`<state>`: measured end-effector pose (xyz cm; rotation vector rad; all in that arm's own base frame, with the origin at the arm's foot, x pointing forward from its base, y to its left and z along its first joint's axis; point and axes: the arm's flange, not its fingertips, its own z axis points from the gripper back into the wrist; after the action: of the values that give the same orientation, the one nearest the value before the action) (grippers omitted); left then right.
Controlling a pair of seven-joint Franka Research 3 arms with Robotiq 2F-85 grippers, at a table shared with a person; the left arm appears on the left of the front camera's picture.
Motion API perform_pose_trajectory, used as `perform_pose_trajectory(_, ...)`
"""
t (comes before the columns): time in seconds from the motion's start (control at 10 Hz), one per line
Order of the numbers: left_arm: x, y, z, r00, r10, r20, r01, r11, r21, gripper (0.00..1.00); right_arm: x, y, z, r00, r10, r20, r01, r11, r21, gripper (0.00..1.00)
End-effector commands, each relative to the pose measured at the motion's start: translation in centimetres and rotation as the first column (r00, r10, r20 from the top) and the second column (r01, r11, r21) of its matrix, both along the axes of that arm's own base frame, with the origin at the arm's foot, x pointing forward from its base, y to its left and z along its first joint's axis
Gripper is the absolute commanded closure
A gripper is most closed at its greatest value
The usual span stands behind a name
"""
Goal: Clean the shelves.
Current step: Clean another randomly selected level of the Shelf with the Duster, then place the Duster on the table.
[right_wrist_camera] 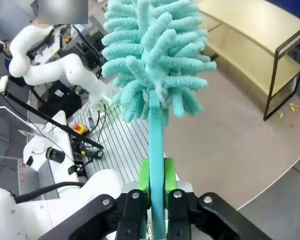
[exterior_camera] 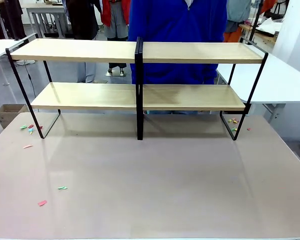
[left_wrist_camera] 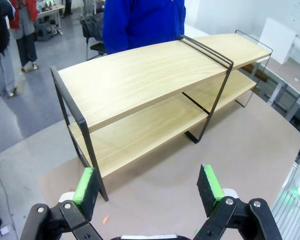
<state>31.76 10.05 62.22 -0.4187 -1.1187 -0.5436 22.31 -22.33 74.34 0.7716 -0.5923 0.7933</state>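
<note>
Standing across the far half of a pale grey counter (exterior_camera: pixel 155 190), the shelves (exterior_camera: pixel 138 75) are a wide two-tier rack: two long light-wood boards held in a thin black metal frame with a central post. Both boards look bare. A person in a bright blue top (exterior_camera: pixel 177 30) stands just behind the rack, at its middle. Small scraps of coloured paper (exterior_camera: pixel 30 129) lie on the counter beside the rack's left foot, more scraps (exterior_camera: pixel 234 121) sit by its right foot, and a few lie apart nearer the front edge on the left.

In the left wrist view, the left hand (left_wrist_camera: pixel 148 189) hangs above the counter near one end of the rack, its green-padded fingers (left_wrist_camera: pixel 84 185) spread wide with nothing between them.

In the right wrist view, the right hand (right_wrist_camera: pixel 157 187) is clamped on the teal handle of a fluffy turquoise duster (right_wrist_camera: pixel 155 55), whose head stands up in front of the camera. The rack's end shows beyond it.
</note>
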Motion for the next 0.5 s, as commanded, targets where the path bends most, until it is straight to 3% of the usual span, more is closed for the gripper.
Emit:
perform_pose_trajectory(0.0,-0.12,-0.07,0.13,1.000,0.012,-0.013,-0.012,1.000,0.007,0.00,-0.19,1.07,1.01,0.999,0.036,-0.014,-0.037,0.996,-0.087,0.88)
perform_pose_trajectory(0.4,-0.12,-0.07,0.13,1.000,0.012,-0.013,-0.012,1.000,0.007,0.00,-0.19,1.07,1.01,0.999,0.036,-0.014,-0.037,0.996,-0.087,0.88)
